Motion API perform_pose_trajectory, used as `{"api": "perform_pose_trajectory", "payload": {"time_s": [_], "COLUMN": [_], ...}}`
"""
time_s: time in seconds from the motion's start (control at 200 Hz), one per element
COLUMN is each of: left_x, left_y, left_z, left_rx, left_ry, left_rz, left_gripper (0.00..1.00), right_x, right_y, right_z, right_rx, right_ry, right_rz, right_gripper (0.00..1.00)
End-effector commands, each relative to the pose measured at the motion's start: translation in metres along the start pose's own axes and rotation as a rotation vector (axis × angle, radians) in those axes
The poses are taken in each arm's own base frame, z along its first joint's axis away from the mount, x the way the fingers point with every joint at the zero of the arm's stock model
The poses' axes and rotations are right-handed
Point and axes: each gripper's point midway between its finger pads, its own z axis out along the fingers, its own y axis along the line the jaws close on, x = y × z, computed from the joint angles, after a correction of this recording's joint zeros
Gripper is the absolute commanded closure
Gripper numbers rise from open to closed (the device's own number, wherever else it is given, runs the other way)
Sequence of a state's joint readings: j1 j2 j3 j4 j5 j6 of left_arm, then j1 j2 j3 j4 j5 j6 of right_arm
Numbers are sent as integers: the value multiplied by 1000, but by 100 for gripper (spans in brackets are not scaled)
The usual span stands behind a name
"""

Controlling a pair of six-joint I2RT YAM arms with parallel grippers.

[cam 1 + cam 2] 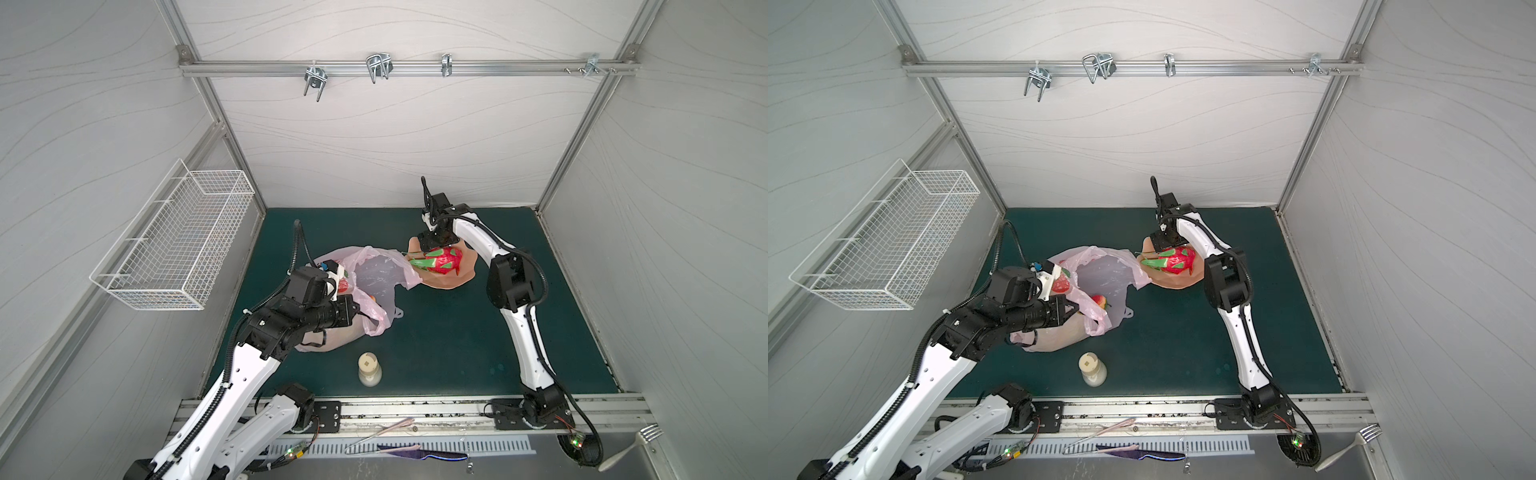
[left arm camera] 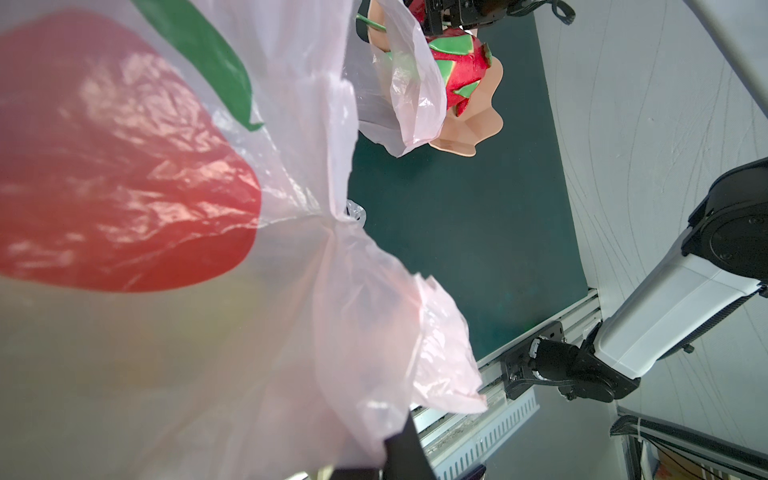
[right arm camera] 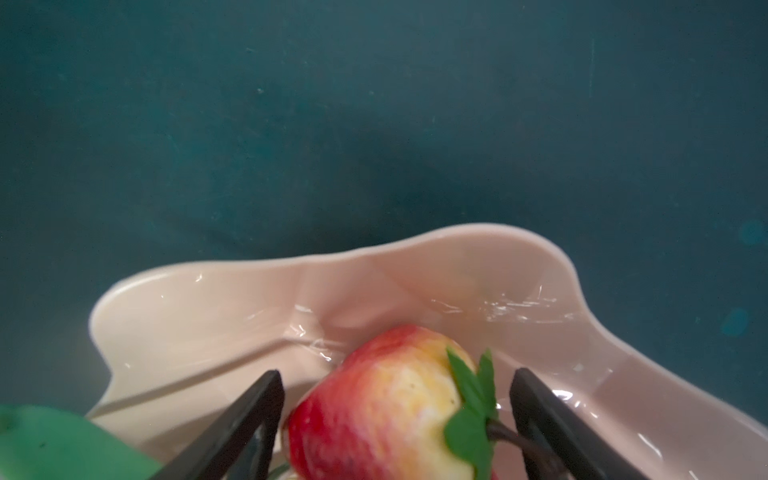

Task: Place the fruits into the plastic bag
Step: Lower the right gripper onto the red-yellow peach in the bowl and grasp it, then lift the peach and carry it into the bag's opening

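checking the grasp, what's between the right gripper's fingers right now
A red-and-yellow strawberry, lying in the peach dish, sits between the right gripper's open fingers. The right wrist view shows it.

No writing (nor any number) can be read anywhere.

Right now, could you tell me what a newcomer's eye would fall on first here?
The red-and-green dragon fruit on the peach dish, back right of the mat, stands out. The right gripper, jaws open, straddles a strawberry there; the left gripper pinches the pink plastic bag beside it.
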State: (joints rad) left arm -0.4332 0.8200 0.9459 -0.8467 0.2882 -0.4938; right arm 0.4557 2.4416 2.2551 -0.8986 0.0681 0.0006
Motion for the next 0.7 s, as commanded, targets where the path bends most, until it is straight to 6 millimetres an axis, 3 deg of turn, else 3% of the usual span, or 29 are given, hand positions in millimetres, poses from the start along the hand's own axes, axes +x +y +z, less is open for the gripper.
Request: {"api": "perform_pose_trajectory", "payload": {"time_s": [0.0,0.26,0.695], "left_x": [-12,-12,-9], "left_y": [-8,-8,-7], "left_z": [-6,-11,-16], "left_rx": [24,23,26], "left_ry": [-48,-60,-79], "left_rz": [15,17,19], "left_gripper": [100,100,100], "right_x": [-1,-9,-44], "right_y": [-2,-5,-7], "right_z": [4,-15,-97], "right_rx": [-7,12,-14], "right_ry": [-3,-57,-258], "right_rz": [-16,-14,45], "right_gripper": [22,33,44]}}
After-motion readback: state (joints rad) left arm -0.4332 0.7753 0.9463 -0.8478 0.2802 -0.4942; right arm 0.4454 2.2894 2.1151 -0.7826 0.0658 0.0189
